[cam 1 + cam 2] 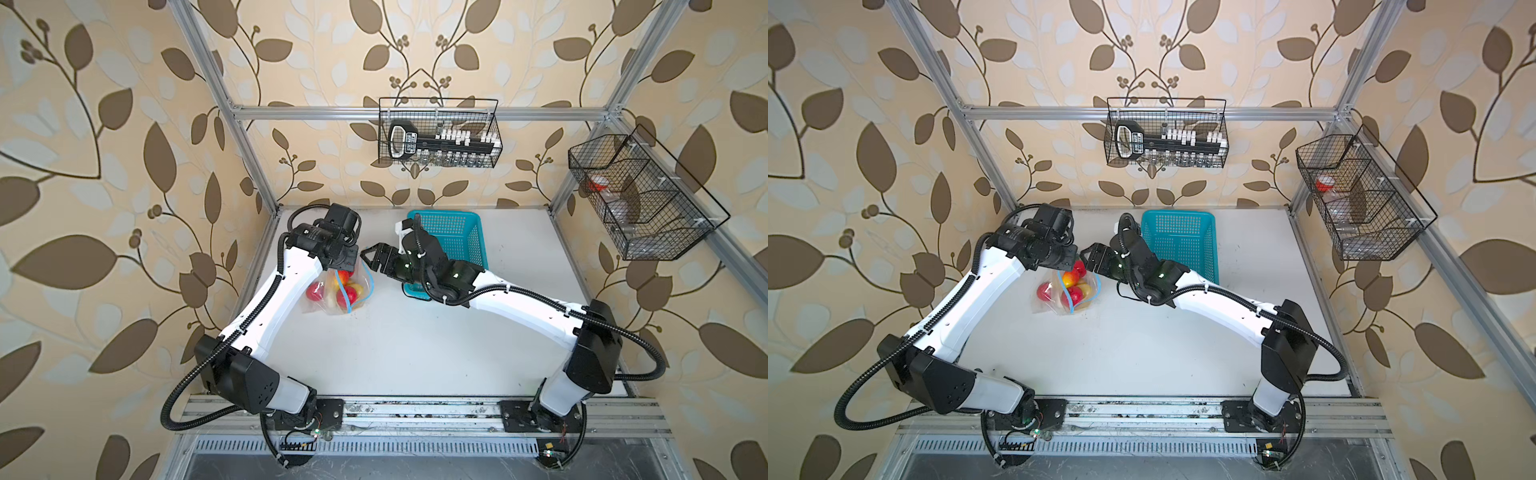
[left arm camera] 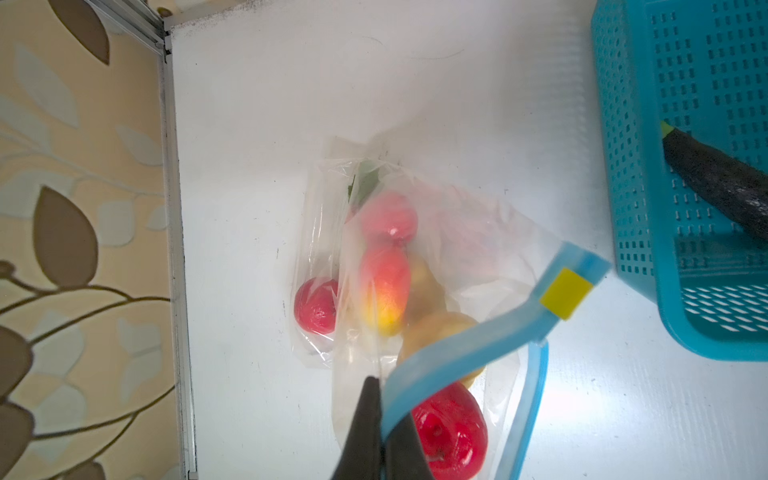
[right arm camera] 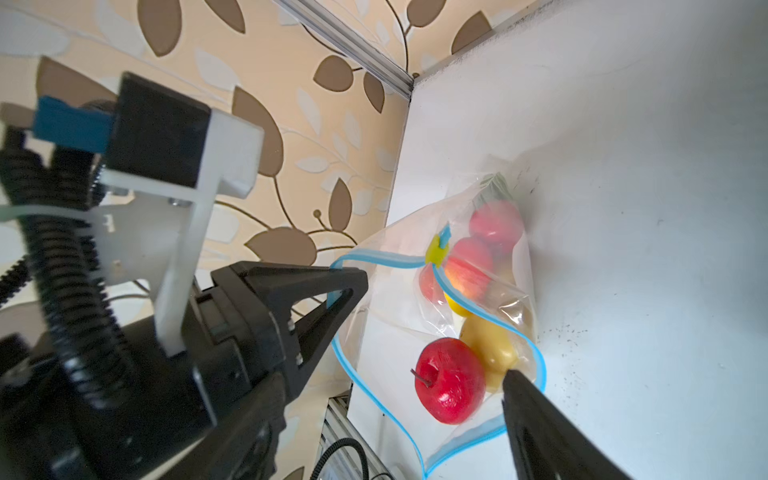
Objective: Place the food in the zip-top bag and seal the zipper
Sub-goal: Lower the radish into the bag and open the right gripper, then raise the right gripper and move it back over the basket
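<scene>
item: zip-top bag (image 1: 332, 297), clear thin film, crumpled. it rests on the white table (image 1: 415, 345) left of centre, just beside the left forearm and near the table's left frame rail (image 2: 176, 249).

open room: bare table across the front and middle, between the two arms. at the back stands a turquoise perforated basket (image 1: 459, 232) of rigid plastic, partly covered by the right arm in both top views.

orientation: closed end low on the table toward the left edge, mouth raised toward the grippers. the long axis runs from that end up to the pinched rim. the zipper (image 2: 457, 353) is a light-blue strip, unsealed, its two sides bowed apart in a loop, with a yellow slider tab (image 2: 566, 293) at one end.

contents:
- two glossy round red tomatoes (image 2: 451, 432)
- red apple
- red-and-yellow mango (image 2: 384, 291)
- yellow-brown potato (image 3: 490, 349)
- green leafy piece (image 2: 365, 183)

a dark purple eggplant (image 2: 715, 183), long and matte, lies in the basket.

left gripper (image 2: 379, 384): clamped tight on the zipper strip, holding that side raised.

right gripper (image 1: 369, 261): jaws spread, nothing held. one finger (image 3: 540, 415) is at the bag's blue rim, contact unclear.
</scene>
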`<control>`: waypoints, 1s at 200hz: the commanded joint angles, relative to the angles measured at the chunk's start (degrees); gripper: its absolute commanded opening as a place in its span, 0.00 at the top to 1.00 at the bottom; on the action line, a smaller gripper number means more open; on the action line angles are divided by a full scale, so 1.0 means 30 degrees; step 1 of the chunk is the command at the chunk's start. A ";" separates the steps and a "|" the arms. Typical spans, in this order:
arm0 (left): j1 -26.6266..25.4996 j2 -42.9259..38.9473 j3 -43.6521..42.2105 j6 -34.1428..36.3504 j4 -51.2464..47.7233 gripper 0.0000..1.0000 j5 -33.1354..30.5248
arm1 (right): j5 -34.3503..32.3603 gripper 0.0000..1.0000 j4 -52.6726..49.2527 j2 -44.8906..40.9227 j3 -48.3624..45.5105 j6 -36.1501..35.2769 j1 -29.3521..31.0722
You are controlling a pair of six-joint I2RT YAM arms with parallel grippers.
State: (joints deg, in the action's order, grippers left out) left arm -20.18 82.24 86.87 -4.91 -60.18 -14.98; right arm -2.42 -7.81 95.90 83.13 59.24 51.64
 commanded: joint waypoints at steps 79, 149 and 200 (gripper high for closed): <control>0.0254 -0.0283 0.0234 -0.0329 -0.0154 1.00 0.0208 | -0.2408 0.00 -0.4951 -0.1532 0.0521 -0.2977 -0.2114; 0.0272 -0.0166 0.0326 -0.0298 -0.0165 1.00 0.0243 | -0.3982 0.00 -0.9224 -0.0630 0.2179 -0.6218 -0.2937; 0.0283 -0.0368 0.0115 -0.0239 -0.0037 1.00 0.0190 | -0.2900 0.00 -1.2066 0.1675 0.4409 -0.9177 -0.3736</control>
State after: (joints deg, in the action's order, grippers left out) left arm -20.14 82.24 86.87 -4.91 -60.18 -14.94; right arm -12.29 -36.88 97.51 92.97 36.86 41.76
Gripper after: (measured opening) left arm 0.045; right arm 0.998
